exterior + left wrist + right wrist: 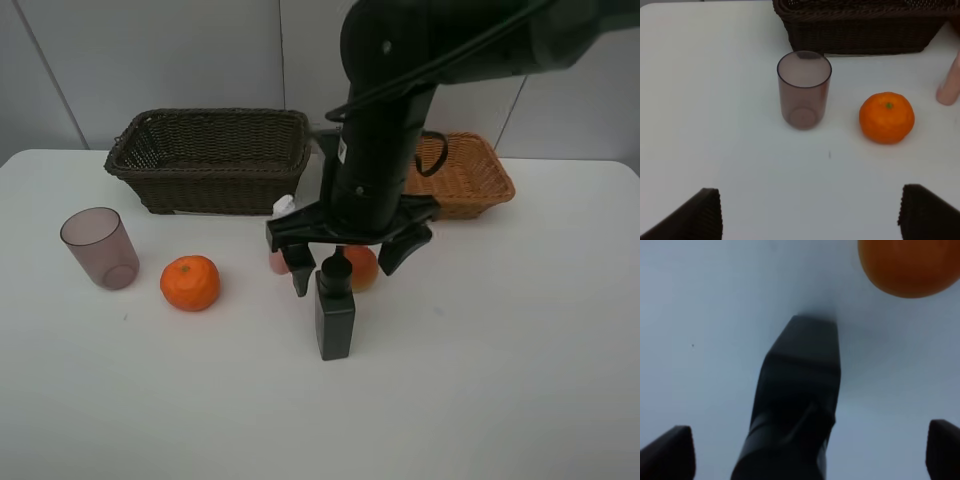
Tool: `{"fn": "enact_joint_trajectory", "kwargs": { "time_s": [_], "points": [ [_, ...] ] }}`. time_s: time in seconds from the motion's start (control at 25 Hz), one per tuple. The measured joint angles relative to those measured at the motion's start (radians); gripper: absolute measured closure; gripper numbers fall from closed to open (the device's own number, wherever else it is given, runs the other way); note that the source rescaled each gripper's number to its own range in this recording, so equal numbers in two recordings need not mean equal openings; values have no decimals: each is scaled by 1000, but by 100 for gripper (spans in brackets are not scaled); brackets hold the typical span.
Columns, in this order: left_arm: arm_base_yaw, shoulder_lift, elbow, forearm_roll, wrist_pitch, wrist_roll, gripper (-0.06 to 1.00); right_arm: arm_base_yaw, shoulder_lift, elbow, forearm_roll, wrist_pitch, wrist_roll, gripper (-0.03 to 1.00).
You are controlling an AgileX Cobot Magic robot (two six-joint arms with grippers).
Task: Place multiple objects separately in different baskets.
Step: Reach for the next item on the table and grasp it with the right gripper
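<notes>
White table bears a black bottle; right gripper spread wide over it, left gripper likewise open

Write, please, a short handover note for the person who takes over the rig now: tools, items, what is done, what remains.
Right tool: open, straddling the upright black bottle from above, not closed on it.
Left tool: open, empty, facing the cup and tangerine.
On the table: cup, tangerine, pink bottle, black bottle, and the orange-red fruit just behind it.
Dark basket and light basket at the back: no item seen inside; the arm hides part of the light one.
Done: nothing placed, as far as visible.
Left: every item on the table.
</notes>
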Motion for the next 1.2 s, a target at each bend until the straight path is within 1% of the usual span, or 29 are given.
{"fn": "enact_joint_trajectory", "kwargs": {
  "time_s": [0.12,0.32,0.68,0.8,1.2],
  "points": [
    [0,0,0,0,0,0,3,0,0,26,14,-48,3,-3],
    [0,0,0,0,0,0,3,13,0,30,18,-84,13,-3],
    [0,0,0,0,0,0,3,23,29,33,17,-102,45,-3],
    [0,0,0,0,0,0,3,23,35,33,-9,-112,71,-3],
    [0,0,0,0,0,0,3,23,35,33,-34,-125,104,-3]
  ]
}}
